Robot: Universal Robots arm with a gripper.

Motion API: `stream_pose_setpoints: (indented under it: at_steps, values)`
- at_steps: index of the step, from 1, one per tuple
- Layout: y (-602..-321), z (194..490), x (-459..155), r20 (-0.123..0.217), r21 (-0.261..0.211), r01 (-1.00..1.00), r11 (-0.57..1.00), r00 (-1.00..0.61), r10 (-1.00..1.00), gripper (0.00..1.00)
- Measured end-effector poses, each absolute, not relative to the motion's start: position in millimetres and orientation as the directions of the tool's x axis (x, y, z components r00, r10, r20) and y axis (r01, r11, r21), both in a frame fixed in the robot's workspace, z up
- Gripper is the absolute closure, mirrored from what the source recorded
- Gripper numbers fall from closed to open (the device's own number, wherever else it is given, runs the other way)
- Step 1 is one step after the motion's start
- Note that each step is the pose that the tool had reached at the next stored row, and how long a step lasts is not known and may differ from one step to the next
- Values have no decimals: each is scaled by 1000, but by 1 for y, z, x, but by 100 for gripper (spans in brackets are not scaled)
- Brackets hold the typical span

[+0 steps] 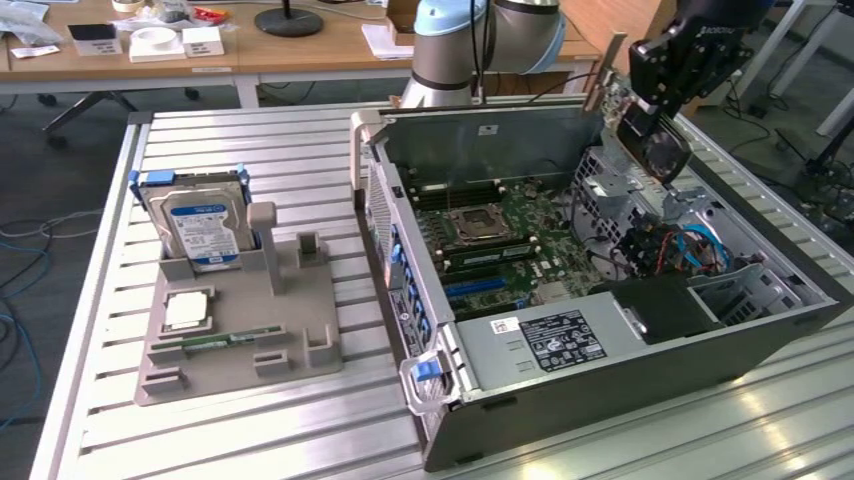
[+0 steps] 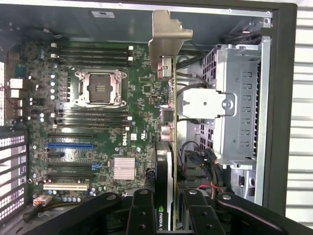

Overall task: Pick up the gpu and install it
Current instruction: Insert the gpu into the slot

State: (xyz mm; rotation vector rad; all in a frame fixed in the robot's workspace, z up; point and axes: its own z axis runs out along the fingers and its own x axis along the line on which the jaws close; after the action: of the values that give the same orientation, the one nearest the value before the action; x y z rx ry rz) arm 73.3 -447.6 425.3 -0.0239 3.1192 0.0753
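I am pinching the gpu between my jaws, which are closing on its two flat faces. My gripper is hanging above the open case at the exterior view's right, so the card is in the air and touching nothing inside.

In the wrist view my fingers are flanking the gpu, which I am seeing edge-on. I judge I am gripping it this way so that its thin connector edge is pointing down at the board. The silver bracket is leading toward the case's far wall, which is not the side where card brackets are meant to sit.

The card is lining up with the board's edge beside the metal cage, apart from the long slots. It is sitting close to my camera, though, so I cannot tell its true place over them.

The case is lying on its side on the table, giving me the board from above. The drive is standing in the grey tray, well apart from me.
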Motion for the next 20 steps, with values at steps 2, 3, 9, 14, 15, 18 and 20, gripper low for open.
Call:
stream_pose_setpoints:
  at_steps: [2,3,9,14,15,18,20]
  values:
    - [-448,425,73,-22,48,-35,998,-999,-34,73]
    - [-448,425,73,-22,48,-47,998,-999,-46,73]
    - [-448,425,73,-22,48,-135,990,-991,-134,73]
    - [-448,425,73,-22,48,-224,974,-975,-223,73]
    - [-448,425,73,-22,48,-240,970,-971,-239,73]
    - [-448,425,73,-22,48,-281,958,-960,-281,73]
    - [-448,425,73,-22,48,-305,951,-952,-304,73]
